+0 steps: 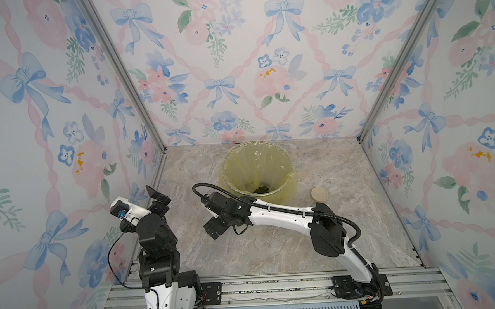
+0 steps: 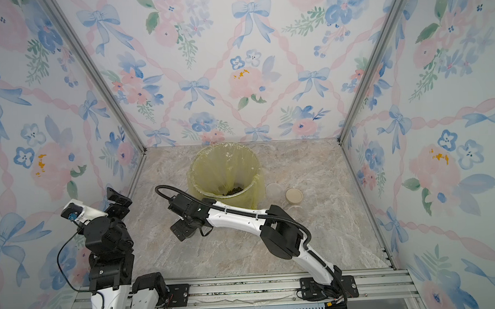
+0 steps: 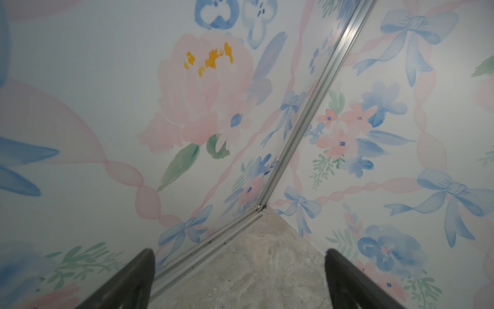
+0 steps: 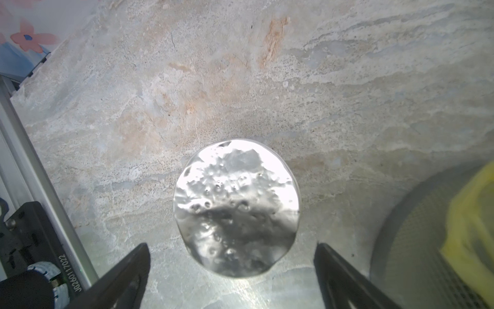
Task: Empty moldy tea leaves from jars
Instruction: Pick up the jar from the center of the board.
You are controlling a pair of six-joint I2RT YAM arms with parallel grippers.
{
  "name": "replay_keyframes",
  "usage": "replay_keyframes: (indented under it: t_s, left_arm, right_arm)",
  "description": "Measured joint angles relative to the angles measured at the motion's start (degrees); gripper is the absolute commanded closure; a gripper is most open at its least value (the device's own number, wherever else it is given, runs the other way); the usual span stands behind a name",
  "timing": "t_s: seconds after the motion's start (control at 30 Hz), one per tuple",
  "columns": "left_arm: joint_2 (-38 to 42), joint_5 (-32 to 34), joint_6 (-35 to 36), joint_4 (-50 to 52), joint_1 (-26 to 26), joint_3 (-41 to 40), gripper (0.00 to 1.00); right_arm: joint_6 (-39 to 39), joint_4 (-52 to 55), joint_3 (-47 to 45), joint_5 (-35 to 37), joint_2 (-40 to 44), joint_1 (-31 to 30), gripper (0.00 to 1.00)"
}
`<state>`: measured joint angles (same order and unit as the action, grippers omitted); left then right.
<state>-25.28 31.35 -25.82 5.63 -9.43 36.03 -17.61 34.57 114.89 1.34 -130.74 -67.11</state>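
Right wrist view shows the right claw with its jaws spread wide and gripping nothing. A clear jar sits centred in the gap just ahead of the fingertips, and bare tabletop shows on either side of it, so neither finger touches it. The jar turns a round end toward the camera, so its long axis runs along the claw's own line of approach. It is most likely standing upright, though I cannot tell whether that end is the mouth or the base. No dark leaves show inside it. Since the jar lies straight ahead and square between the jaws, a plain advance and squeeze across its round wall looks like what the next move calls for. Further out, in both top views, the yellow-lined bin stands just beyond the claw toward the back wall. The moldy tea leaves lie as a dark clump at its bottom. Past the bin, another clear jar stands just beside a tan disc lid. The right arm is much the nearer to all of these. The left claw is open and empty, well apart by the side wall, and points at the enclosure's corner.
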Motion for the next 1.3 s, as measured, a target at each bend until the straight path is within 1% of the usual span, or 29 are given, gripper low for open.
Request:
replay_keyframes:
  t_s: [0.33,0.77,0.9,1.13,1.3]
  left_arm:
    - [0.0,-0.6,0.0,0.0,0.0,0.0,0.02]
    - [0.0,-0.8,0.0,-0.4,0.0,0.0,0.02]
    - [0.0,-0.8,0.0,-0.4,0.0,0.0,0.02]
    - [0.1,-1.1,0.0,-0.4,-0.1,-0.1,0.02]
    - [0.3,-2.3,0.0,-0.4,-0.1,-0.2,0.02]
  right_arm:
    - [0.1,3.1,7.1,2.3,-5.7,-0.1,0.03]
    - [2.4,7.4,15.1,6.0,-11.6,-1.3,0.03]
    - [3.5,8.8,17.9,7.1,-13.2,-1.9,0.00]
    - [4.6,10.0,18.5,8.1,-13.4,-2.7,0.07]
    - [4.6,9.9,18.4,8.1,-13.4,-2.8,0.09]
